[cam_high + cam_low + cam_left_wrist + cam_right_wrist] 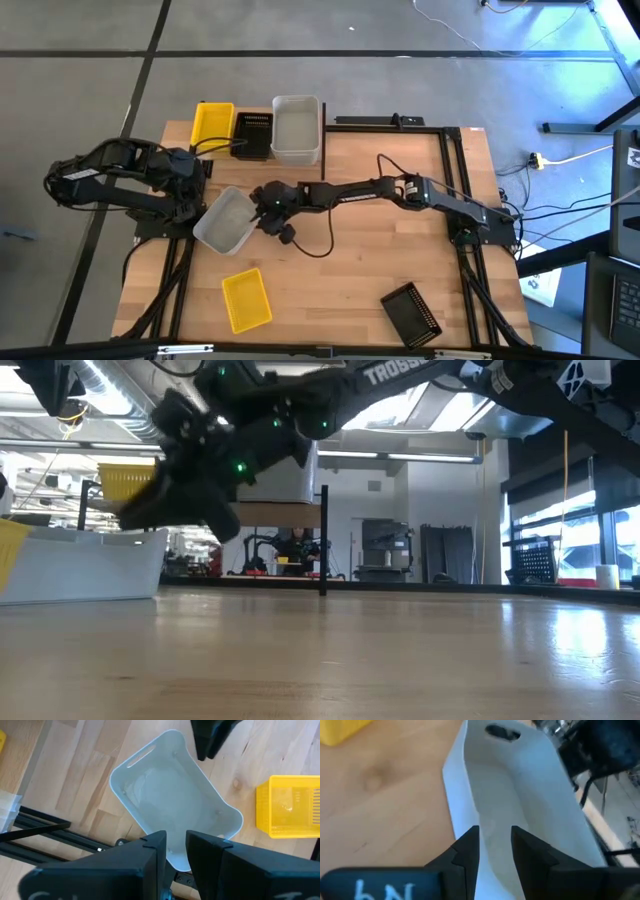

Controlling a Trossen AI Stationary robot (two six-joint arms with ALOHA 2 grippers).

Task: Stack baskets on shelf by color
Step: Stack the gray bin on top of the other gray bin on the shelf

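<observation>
The white basket (227, 220) sits on the left part of the tabletop (370, 280), and neither arm has it — the left tool (200, 196) hangs above it, the right tool (262, 208) is down by one wall. A yellow basket (245, 299) lies nearer the front edge, a black basket (411, 313) at the front right. Three more baskets — yellow (211, 124), black (252, 134), white (296, 128) — wait at the back.

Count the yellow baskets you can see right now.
2. One yellow basket sits at the table's far left edge beside the black basket. The other yellow basket lies alone near the front edge. More could be nested out of sight.
</observation>
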